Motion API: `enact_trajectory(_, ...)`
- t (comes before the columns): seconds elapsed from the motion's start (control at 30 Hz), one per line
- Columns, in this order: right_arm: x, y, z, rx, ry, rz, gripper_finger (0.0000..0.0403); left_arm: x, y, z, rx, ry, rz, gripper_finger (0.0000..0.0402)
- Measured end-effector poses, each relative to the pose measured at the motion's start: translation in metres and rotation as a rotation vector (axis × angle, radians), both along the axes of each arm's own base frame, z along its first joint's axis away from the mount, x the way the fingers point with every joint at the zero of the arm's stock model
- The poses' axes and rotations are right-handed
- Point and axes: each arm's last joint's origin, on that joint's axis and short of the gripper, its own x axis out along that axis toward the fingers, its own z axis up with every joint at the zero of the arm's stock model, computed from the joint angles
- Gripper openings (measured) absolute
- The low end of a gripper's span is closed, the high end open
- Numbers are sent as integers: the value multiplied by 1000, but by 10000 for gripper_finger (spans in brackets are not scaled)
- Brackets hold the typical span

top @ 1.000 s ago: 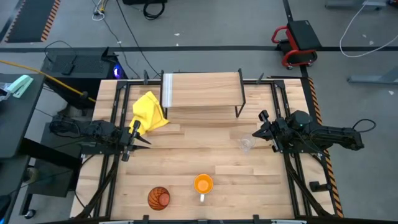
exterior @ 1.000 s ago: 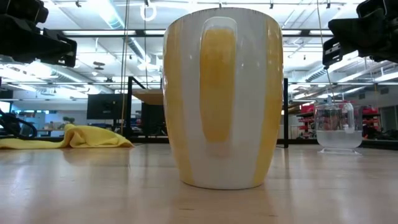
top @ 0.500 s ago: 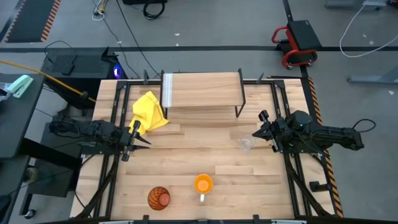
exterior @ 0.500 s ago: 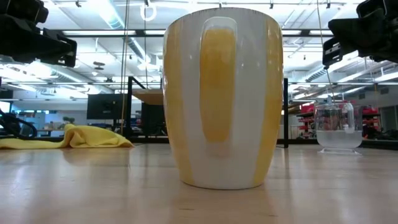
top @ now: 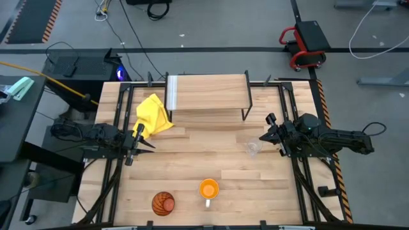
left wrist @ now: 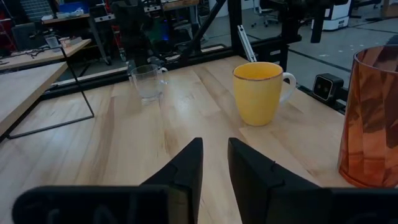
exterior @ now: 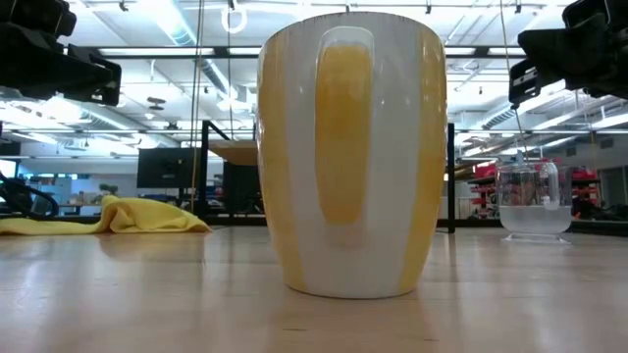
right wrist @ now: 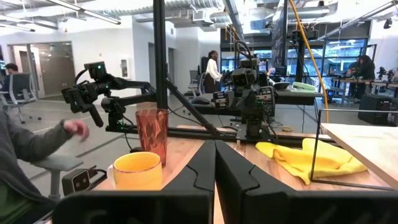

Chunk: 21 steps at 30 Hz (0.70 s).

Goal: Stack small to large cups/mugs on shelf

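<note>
Nothing is seen to have moved since the earlier frames; both arms and all three vessels are found where they were.

From the high view, the left gripper (top: 142, 144) is seen at the table's left side, just beside the yellow cloth (top: 153, 115), its fingers drawn close together and empty. The right gripper (top: 267, 136) is seen at the right side, near the clear cup (top: 253, 149), with nothing held. The shelf (top: 208, 94) is placed at the table's far edge with nothing on it. The orange mug (top: 208, 190) and the ribbed tumbler (top: 163, 203) are set near the front edge, apart from each other.

In the low view, the orange mug (exterior: 351, 152) fills the middle, handle toward the camera. The clear cup (exterior: 534, 199) is seen to its right, the yellow cloth (exterior: 113, 216) to its left.

In the left wrist view, the fingers (left wrist: 186, 168) are shown nearly closed, a narrow gap between them; the clear cup (left wrist: 148, 81), orange mug (left wrist: 260, 91) and ribbed tumbler (left wrist: 371, 118) are seen beyond.

In the right wrist view, the fingers (right wrist: 202, 165) are pressed together on nothing. The orange mug (right wrist: 137, 170), ribbed tumbler (right wrist: 153, 135) and yellow cloth (right wrist: 311, 155) are visible beyond, and a person's sleeve and hand (right wrist: 78, 129) at the side.
</note>
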Motion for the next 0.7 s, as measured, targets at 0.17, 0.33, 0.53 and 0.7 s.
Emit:
enact_trajectory(0.17,0,0,0,0,0,0,12,0,0,0,0,0,0,91)
enact_trajectory(0.33,0,0,0,0,0,0,12,0,0,0,0,-1,0,88)
enact_trajectory(0.53,0,0,0,0,0,0,12,1,0,5,-12,-47,0,83)
enact_trajectory(0.7,0,0,0,1,0,0,12,1,0,13,-46,-123,1,89)
